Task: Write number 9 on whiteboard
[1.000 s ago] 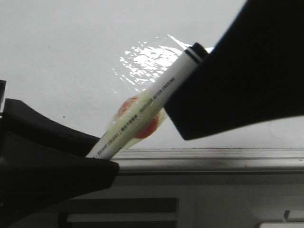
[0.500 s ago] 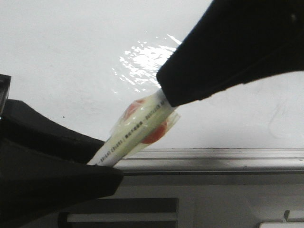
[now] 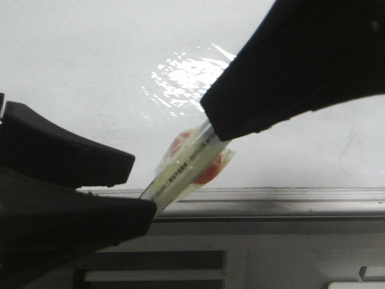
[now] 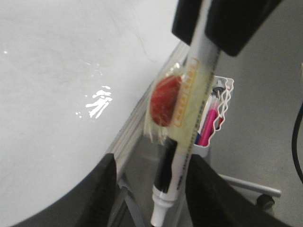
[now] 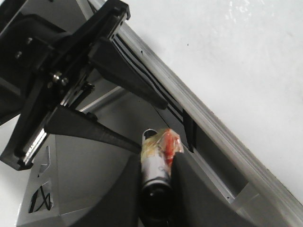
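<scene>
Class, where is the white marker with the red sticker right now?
In the front view, the white marker with the red sticker slants centrally before the glossy whiteboard, gripped by the right gripper, above the open left gripper.

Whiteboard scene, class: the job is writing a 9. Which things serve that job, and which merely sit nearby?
For the job:
whiteboard
marker
right gripper, clamped on the marker
left gripper, open around its other end

Just nearby:
basket of spare pens
</scene>
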Available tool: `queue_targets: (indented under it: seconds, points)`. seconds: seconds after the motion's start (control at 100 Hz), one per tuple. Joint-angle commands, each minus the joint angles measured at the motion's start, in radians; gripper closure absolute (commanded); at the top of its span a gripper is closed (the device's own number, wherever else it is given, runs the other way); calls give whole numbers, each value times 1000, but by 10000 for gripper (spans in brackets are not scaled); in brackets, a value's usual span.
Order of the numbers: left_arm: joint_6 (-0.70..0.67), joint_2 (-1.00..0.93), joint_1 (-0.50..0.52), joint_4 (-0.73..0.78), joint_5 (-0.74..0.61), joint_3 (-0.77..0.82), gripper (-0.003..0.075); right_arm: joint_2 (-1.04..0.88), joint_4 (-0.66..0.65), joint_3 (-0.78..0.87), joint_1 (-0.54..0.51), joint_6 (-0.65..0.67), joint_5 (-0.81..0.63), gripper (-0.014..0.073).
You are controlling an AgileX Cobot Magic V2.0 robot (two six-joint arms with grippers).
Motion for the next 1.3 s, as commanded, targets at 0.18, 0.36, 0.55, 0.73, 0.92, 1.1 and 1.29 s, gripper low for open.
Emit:
queue_targets:
  seconds: [0.18, 0.36, 0.55, 0.73, 0.92, 1.1, 1.29]
  points:
    - [0, -272, -2, -211, -39, 37, 384, -21, -4, -120, -56, -2, 17, 655]
    - [75, -467, 2, -294, 184, 37, 384, -21, -13, -221, -139, -2, 52, 655]
    - [75, -540, 2, -306, 205, 35, 385, -18, -15, -277, -247, -2, 75, 655]
    - [75, -536, 2, -306, 205, 35, 389, 15, -15, -307, -311, -2, 94, 655]
    - [75, -536, 2, -320, 205, 35, 389, 91, -15, -343, -323, -2, 86, 655]
    - [75, -536, 2, -320, 201, 35, 389, 184, -13, -404, -319, -2, 85, 655]
    - [75, -536, 2, -320, 183, 35, 389, 218, -18, -422, -283, -2, 213, 655]
